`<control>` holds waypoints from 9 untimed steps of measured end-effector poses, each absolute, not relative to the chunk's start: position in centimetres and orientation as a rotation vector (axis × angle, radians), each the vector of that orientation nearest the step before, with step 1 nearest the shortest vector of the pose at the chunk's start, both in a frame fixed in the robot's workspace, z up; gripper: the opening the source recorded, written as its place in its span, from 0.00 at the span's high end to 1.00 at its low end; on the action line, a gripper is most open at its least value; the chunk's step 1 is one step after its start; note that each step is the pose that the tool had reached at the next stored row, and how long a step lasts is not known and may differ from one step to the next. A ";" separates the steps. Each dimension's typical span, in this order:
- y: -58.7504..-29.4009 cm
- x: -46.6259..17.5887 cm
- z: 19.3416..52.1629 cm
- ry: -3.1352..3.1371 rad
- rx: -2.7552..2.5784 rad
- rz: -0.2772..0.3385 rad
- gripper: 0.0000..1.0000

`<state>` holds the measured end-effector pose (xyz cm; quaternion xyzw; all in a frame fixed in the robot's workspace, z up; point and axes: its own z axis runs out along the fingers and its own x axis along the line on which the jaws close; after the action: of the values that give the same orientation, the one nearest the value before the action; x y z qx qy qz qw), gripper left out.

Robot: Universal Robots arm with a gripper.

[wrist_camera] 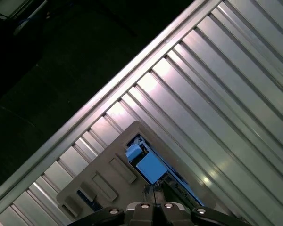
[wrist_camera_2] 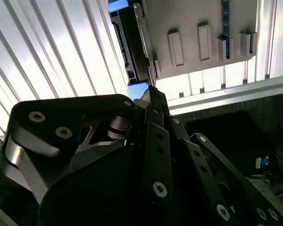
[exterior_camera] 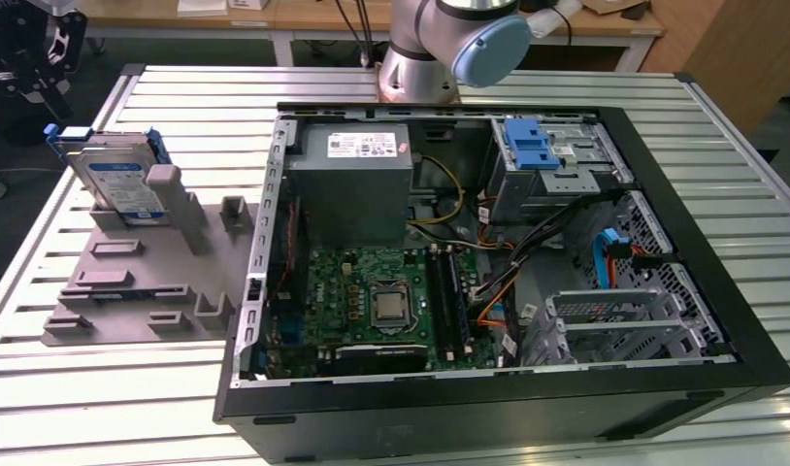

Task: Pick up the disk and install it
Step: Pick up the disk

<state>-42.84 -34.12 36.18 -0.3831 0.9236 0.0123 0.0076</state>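
The pick-up is only at the approach. The pincer point(wrist_camera: 154, 193), pressed together and holding nothing, hovers above the disk point(exterior_camera: 116, 180), which stands upright in a grey rack point(exterior_camera: 136, 291) beside the computer case point(exterior_camera: 499, 417). Gripping it would call for spreading the pincer first.

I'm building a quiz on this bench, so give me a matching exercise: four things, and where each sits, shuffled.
1. silver hard disk in blue plastic carrier
2. grey metal power supply box
3. metal drive cage with blue latch
4. square silver processor

A. on the green motherboard
B. standing in the grey plastic holder
C. far corner of the black case, exterior view's right
D. far corner of the case, exterior view's left

Pairs: 1-B, 2-D, 3-C, 4-A
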 end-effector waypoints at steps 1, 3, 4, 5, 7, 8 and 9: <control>-34.1 -42.8 36.2 2.887 -1.198 0.038 0.89; -34.1 -42.8 36.2 2.887 -1.198 0.038 0.89; -34.1 -42.8 36.2 2.887 -1.198 0.038 0.89; -34.1 -42.8 36.2 2.887 -1.199 0.038 0.89; -34.1 -42.8 36.2 2.885 -1.205 0.039 0.89; -34.1 -42.8 36.2 2.883 -1.209 0.039 0.89; -34.1 -42.8 36.2 2.880 -1.215 0.039 0.89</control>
<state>-42.84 -34.12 36.18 -0.3887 0.9212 0.0124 0.0076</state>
